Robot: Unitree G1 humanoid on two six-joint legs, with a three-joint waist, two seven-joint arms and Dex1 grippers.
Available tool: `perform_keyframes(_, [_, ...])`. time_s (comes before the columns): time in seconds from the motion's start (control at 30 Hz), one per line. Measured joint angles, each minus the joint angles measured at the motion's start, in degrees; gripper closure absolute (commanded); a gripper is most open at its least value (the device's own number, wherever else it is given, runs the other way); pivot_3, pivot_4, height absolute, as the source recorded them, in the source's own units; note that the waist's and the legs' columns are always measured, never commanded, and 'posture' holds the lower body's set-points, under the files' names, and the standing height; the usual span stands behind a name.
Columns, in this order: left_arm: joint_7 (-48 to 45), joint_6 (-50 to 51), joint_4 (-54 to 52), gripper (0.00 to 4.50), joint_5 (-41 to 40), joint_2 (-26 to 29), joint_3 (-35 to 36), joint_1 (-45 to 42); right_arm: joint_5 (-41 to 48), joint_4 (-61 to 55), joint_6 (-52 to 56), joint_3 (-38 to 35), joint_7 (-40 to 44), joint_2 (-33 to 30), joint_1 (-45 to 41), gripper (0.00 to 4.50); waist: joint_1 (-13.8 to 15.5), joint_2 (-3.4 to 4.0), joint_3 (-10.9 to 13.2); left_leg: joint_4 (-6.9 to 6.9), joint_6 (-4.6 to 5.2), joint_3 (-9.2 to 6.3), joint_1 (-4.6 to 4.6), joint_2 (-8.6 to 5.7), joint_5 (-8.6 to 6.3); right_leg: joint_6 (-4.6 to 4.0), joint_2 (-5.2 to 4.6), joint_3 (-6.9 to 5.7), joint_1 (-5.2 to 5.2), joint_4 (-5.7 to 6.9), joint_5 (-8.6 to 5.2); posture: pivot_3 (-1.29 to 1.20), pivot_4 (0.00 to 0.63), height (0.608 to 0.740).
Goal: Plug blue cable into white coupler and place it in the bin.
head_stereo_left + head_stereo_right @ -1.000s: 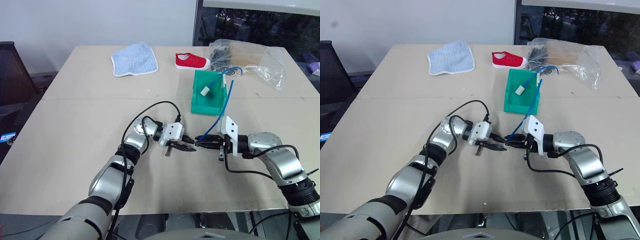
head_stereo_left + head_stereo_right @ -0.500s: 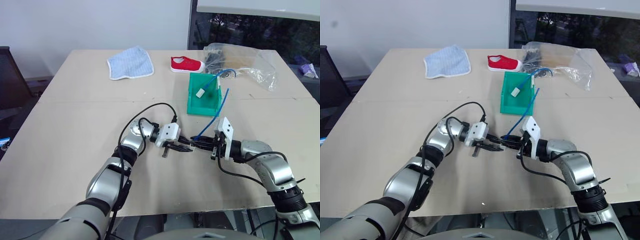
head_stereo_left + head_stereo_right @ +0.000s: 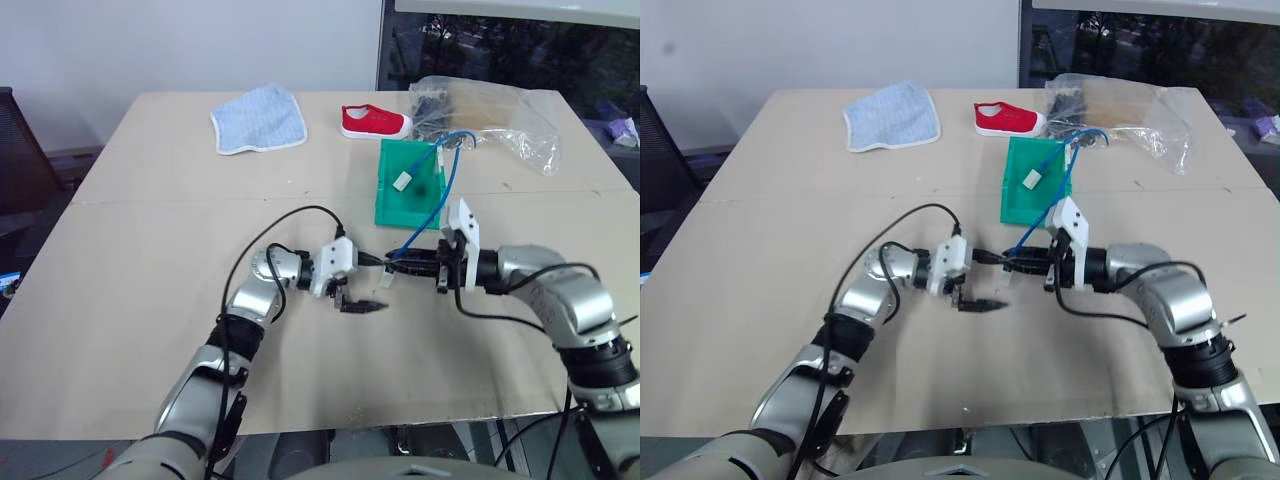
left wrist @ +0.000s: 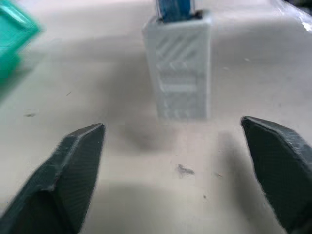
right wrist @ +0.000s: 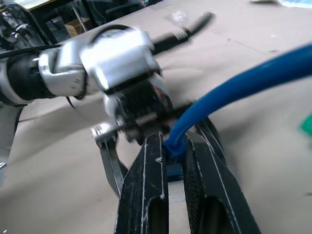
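Since the left gripper (image 3: 368,283) is spread wide, the white coupler (image 4: 178,66) is carried only by the blue cable (image 5: 229,92), pinched in the right gripper (image 3: 400,267); a loose plug could drop it short of the bin (image 3: 392,188).

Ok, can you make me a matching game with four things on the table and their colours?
Things:
1. shoe
2. bin
3. cable
4. coupler

Colours:
A. blue
B. white
C. red
D. green

Pairs: 1-C, 2-D, 3-A, 4-B
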Motion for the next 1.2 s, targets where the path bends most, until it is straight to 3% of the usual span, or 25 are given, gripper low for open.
perform_keyframes(0.2, [16.70,27.76,-24.55,0.05,-6.54,0.99,7.37,0.90,-2.63,22.07,4.24,0.08,1.51,-1.36,-20.27,4.50,-0.14,0.10,0.10,-0.08,-0.01,0.00,0.02,-0.05,0.00,0.00,0.02,0.01,-0.05,-0.03,-0.01,0.00,0.150,0.740])
perform_keyframes(0.4, [29.60,42.40,-32.38,0.05,-8.16,0.35,10.09,0.45,-10.81,46.87,-4.63,1.22,2.48,3.75,-33.03,4.50,-0.03,0.10,0.15,-0.15,-0.03,0.16,-0.10,-0.05,0.01,0.01,-0.03,0.11,-0.17,-0.17,0.00,0.00,0.150,0.740])
perform_keyframes(0.53, [33.13,45.14,-33.17,0.00,-8.73,0.24,10.09,-0.89,-15.90,59.74,-11.94,1.20,-1.04,7.07,-38.30,3.27,0.00,0.10,0.16,-0.14,-0.27,0.28,-0.18,-0.07,0.15,0.01,-0.12,0.16,-0.26,-0.18,0.00,0.00,0.150,0.740])
perform_keyframes(0.57, [33.78,45.43,-33.39,0.00,-9.05,0.00,10.07,-1.27,-17.85,63.80,-15.45,0.90,-4.39,7.61,-39.75,2.60,0.05,0.11,0.17,-0.15,-0.32,0.30,-0.20,-0.08,0.18,0.01,-0.17,0.16,-0.29,-0.18,0.00,0.00,0.150,0.740])
perform_keyframes(0.6, [34.09,45.46,-33.61,0.00,-9.31,-0.01,10.08,-1.47,-18.90,65.99,-17.46,0.48,-6.40,7.69,-40.47,2.27,0.10,0.10,0.17,-0.15,-0.33,0.31,-0.24,-0.09,0.18,0.01,-0.19,0.17,-0.32,-0.20,0.00,0.00,0.150,0.740])
perform_keyframes(0.73, [34.42,45.27,-33.70,0.00,-10.10,0.80,10.02,-1.51,-22.76,71.16,-25.31,-1.46,-13.46,6.71,-41.32,0.28,0.00,0.11,0.18,-0.15,-0.35,0.47,-0.37,-0.12,0.19,0.02,-0.25,0.28,-0.47,-0.21,0.00,0.00,0.150,0.740])
perform_keyframes(0.77, [34.58,45.19,-33.69,0.00,-10.13,0.90,10.01,-1.51,-23.52,71.39,-26.76,-2.02,-15.10,6.09,-41.17,0.10,0.01,0.11,0.18,-0.14,-0.36,0.48,-0.49,-0.13,0.19,0.02,-0.28,0.30,-0.59,-0.17,0.01,0.00,0.150,0.740])
perform_keyframes(0.9, [34.69,44.44,-33.50,0.00,-10.17,1.71,9.95,-1.50,-24.42,68.96,-30.57,-5.65,-19.61,2.42,-38.51,0.10,0.05,0.10,0.17,-0.09,-0.50,0.45,-0.90,-0.13,0.28,0.04,-0.30,0.26,-0.98,-0.05,0.02,0.00,0.150,0.740])
perform_keyframes(1.03, [34.42,41.93,-33.78,0.00,-10.18,3.17,9.94,-0.57,-20.97,50.29,-30.64,-10.09,-16.48,-0.69,-23.33,0.10,0.15,0.11,0.16,-0.18,-0.50,0.33,-0.99,-0.06,0.27,0.06,-0.30,0.19,-0.97,-0.02,0.02,0.00,0.150,0.740])
perform_keyframes(1.2, [34.27,33.37,-35.66,0.00,-10.29,3.52,11.62,6.09,-9.87,19.72,-26.62,-15.15,-9.68,-0.54,2.20,0.10,-0.06,0.15,0.16,-0.17,-0.48,0.39,-0.91,0.02,0.26,0.09,-0.29,0.27,-0.98,-0.08,0.01,0.00,0.150,0.740])
